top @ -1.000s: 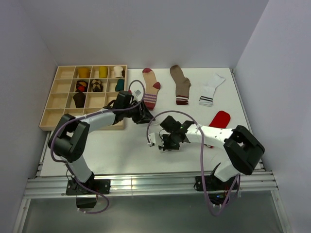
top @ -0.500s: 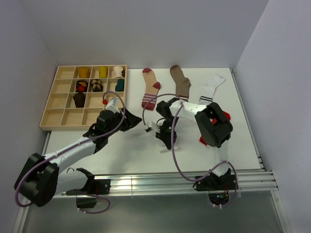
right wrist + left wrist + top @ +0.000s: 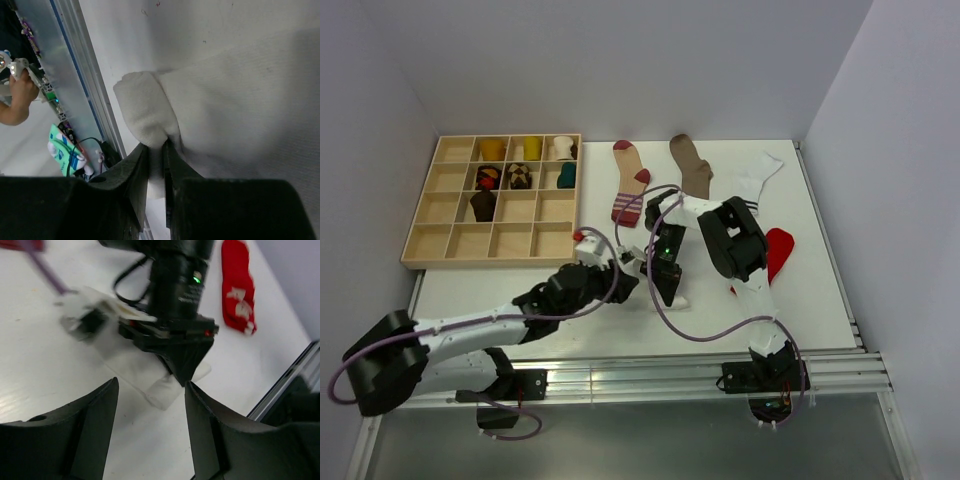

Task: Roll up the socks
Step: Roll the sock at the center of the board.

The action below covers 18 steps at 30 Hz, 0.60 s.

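Observation:
A plain white sock [image 3: 164,390] lies flat on the table's middle, one end bunched up. My right gripper [image 3: 156,152] is shut on a fold of that white sock [image 3: 145,107], pointing down at it [image 3: 665,285]. My left gripper [image 3: 150,410] stands open just short of the bunched end, raised over the table, with nothing between its fingers [image 3: 102,425]; from above it [image 3: 620,280] sits left of the right gripper. A red sock with white marks [image 3: 239,285] lies to the right [image 3: 775,250]. A dark brown sock [image 3: 695,170] lies flat at the back.
A wooden compartment tray [image 3: 450,240] at the back left holds several rolled socks. A cream sock with red heel [image 3: 630,180] and a white sock with dark stripes [image 3: 755,180] lie flat at the back. The metal rail [image 3: 620,380] runs along the near edge.
My left arm swung from beside the tray toward the table's middle, next to the right gripper, and its jaws opened wider. The right arm folded back while its gripper stayed shut.

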{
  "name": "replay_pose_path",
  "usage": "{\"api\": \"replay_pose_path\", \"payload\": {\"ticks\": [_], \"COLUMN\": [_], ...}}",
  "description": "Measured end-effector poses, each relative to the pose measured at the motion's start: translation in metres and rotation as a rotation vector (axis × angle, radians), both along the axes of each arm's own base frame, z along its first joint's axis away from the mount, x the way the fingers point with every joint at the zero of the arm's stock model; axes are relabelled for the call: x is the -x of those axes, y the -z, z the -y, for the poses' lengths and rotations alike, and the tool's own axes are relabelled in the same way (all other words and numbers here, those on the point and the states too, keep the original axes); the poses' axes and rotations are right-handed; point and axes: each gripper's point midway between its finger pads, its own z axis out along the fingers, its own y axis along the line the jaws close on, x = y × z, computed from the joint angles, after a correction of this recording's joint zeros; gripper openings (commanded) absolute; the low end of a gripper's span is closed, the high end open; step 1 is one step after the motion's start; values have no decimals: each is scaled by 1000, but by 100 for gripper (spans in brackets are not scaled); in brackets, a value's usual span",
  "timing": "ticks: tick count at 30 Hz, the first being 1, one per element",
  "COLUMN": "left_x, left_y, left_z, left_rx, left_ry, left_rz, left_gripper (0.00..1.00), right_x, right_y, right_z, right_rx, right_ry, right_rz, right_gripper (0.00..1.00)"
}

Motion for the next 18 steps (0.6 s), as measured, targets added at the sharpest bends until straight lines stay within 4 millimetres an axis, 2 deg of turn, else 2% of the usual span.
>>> {"api": "replay_pose_path", "payload": {"ticks": [5,8,12,18], "left_x": [7,10,15,21], "left_y": [17,26,40,53], "left_z": [57,80,91,95], "left_rx": [-191,-260,-318,-354], "left_ry": [165,243,314,371], "left_rz": [47,73,76,71], "left_gripper": [61,61,60,59], "right_x": [0,0,-1,-2], "right_y": [0,0,0,0], "right_z": [0,0,0,1], "right_rx": [6,7,13,16], "right_ry": [0,1,5,19], "right_rz": [-8,-9,-11,-15], "right_gripper": [20,20,20,20]}}
